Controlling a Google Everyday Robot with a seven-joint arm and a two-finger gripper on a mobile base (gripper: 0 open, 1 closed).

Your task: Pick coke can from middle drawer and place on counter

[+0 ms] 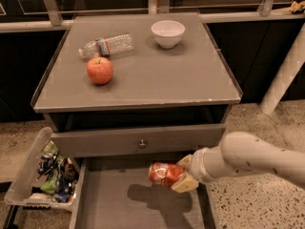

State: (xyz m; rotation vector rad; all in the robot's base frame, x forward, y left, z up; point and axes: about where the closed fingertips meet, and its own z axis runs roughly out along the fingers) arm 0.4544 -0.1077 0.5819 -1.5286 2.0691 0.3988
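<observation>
The coke can, red with silver ends, lies sideways in my gripper, which is shut on it from the right. I hold it in the air above the open middle drawer, and its shadow falls on the bare grey drawer floor. My pale arm comes in from the right. The counter is the grey cabinet top above, behind the can.
On the counter stand a red apple, a lying clear water bottle and a white bowl. A grey drawer front with a knob sits above the open drawer. A clear bin of packets hangs at the left.
</observation>
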